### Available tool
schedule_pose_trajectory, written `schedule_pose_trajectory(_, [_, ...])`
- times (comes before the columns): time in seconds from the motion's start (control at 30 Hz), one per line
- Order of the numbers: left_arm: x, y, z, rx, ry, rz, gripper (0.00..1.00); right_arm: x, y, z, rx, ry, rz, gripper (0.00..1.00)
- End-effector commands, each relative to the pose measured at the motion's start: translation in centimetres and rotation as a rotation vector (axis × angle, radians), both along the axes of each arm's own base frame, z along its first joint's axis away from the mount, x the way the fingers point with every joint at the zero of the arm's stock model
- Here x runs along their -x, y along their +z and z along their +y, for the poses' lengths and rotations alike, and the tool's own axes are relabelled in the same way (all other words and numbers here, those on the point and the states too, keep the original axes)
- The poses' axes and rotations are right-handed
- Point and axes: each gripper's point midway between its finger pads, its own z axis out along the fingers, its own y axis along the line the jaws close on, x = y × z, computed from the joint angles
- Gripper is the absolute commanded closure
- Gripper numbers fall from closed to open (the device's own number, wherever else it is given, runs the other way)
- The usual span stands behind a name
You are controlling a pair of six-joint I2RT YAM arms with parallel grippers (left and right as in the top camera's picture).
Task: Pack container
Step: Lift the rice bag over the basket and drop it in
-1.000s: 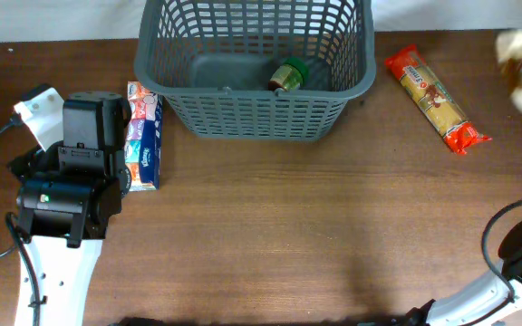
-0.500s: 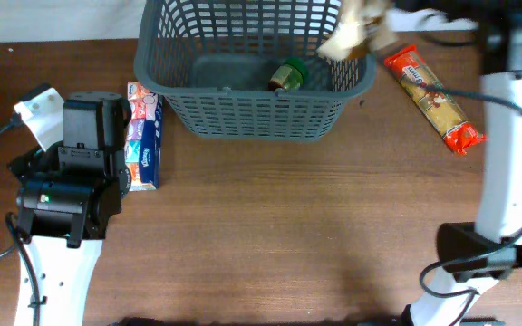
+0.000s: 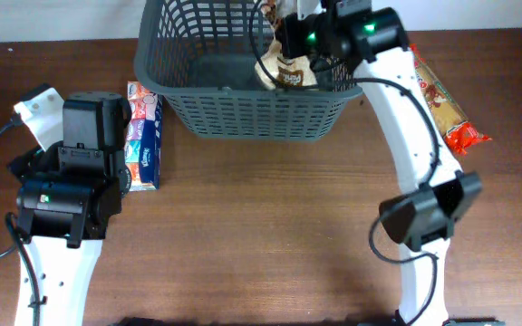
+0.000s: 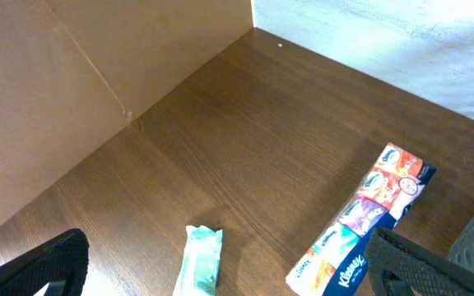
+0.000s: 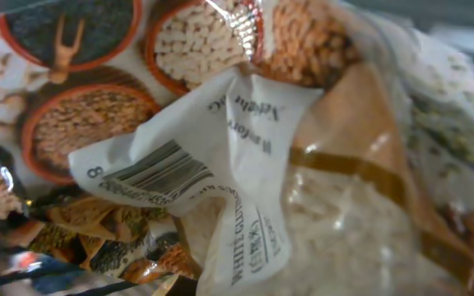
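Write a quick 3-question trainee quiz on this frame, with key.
1. True or false: the Kleenex tissue pack lies inside the basket.
2. What is the right gripper holding over the basket? A) a printed bag of grains B) the tissue pack C) nothing
3. Fill in: in the overhead view, the red-orange packet lies on the table to the ___ of the basket.
Key: 1 false, it lies on the table left of the basket. 2 A, jaws shut on the bag. 3 right.
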Motion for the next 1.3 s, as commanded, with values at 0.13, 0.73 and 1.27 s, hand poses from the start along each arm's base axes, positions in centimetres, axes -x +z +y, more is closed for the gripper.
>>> schedule_pose_trajectory(0.13, [0.1, 0.4, 0.3, -0.018, 0.006, 0.002, 0.0, -3.1, -2.2, -5.5, 0.065, -0.127, 0.003, 0.96])
schedule_pose_trajectory(0.73, [0.1, 0.4, 0.3, -0.018, 0.006, 0.002, 0.0, -3.5, -2.7, -8.5, 0.064, -0.174, 0.032, 0.04])
schedule_pose_trajectory(1.27, [0.1, 0.4, 0.3, -0.018, 0.006, 0.002, 0.0, -2.0, 8.0, -4.0, -0.232, 0.008, -0.123, 0.02])
